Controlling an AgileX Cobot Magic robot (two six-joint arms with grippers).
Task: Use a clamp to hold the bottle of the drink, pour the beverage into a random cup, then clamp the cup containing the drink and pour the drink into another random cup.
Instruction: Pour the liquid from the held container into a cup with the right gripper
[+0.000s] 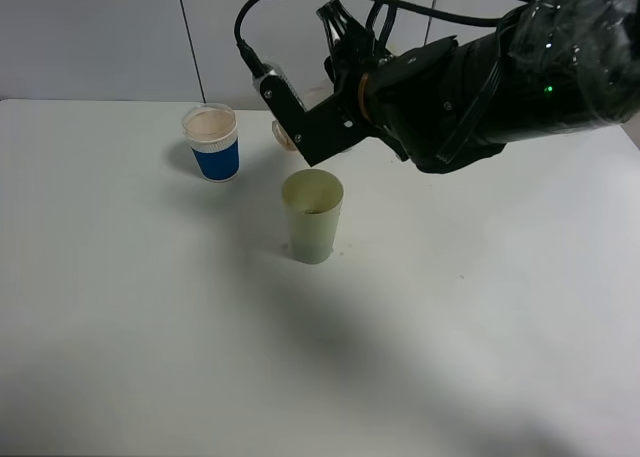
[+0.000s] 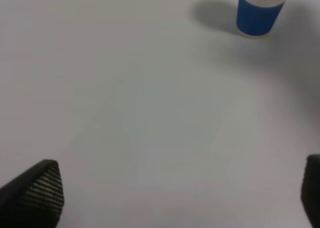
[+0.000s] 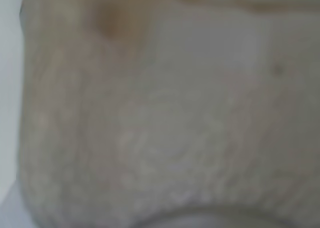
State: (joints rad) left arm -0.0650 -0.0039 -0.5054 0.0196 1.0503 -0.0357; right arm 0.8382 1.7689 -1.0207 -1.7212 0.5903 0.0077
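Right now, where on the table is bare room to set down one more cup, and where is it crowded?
Free: the front of the table, below the green cup in the high view, and the left side beside the blue cup. Crowded: the back middle, where the right gripper holds the bottle near both cups.

A plain white table (image 1: pixel 120 327) stands against a pale grey panelled wall (image 1: pixel 90 37) under soft light.
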